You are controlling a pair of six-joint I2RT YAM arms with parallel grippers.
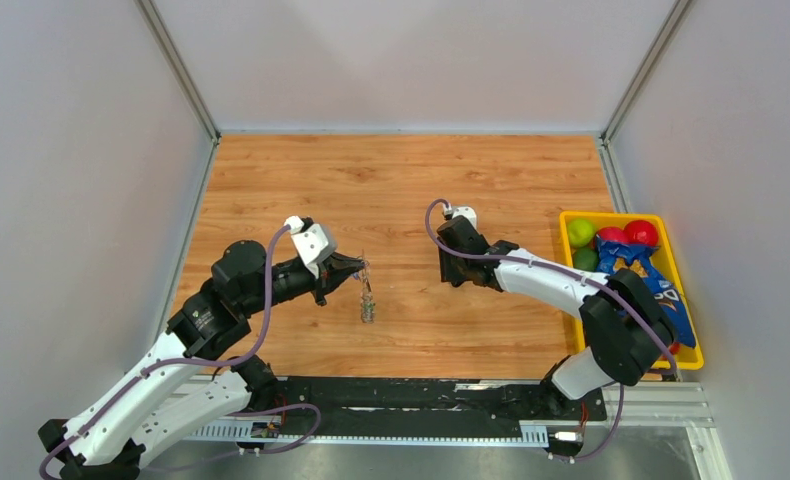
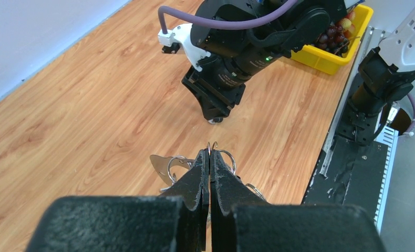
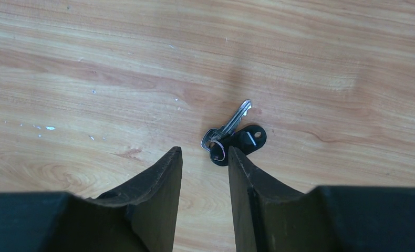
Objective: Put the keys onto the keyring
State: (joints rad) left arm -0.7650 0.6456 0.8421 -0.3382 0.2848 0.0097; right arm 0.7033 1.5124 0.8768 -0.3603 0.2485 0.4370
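1. Wooden table (image 1: 411, 180): the work surface. Both arms reach over its middle band, the left arm at left and the right arm at right.
2. Left gripper (image 2: 209, 157): jaws pressed together on the thin wire of the keyring (image 1: 368, 308), pinching it at the top of the loop. The rest of the ring and its chain bits hang below the fingertips, left of the table's centre. Whether the lowest part touches the wood cannot be told.
3. Right gripper (image 3: 203, 153): jaws parted and holding nothing, aimed down at the table, well apart from the left gripper and to its right.
4. Keys (image 3: 231, 135): lying flat on the wood with key head and fob overlapping, just beyond the right gripper's fingertips. In the wrist view they sit slightly off the gap's centreline, toward the right-hand finger. In the top view the wrist hides them.
5. Silver key (image 3: 236, 119): its long axis runs obliquely, the blade pointing away from the gripper and rightward. The black oval fob lies just beside it.
6. Governing relation (a judgement): the right arm is by far the nearer to the keys. A short advance with a slight rightward shift should bring them between the jaws. The carry would then run leftward to the held keyring.
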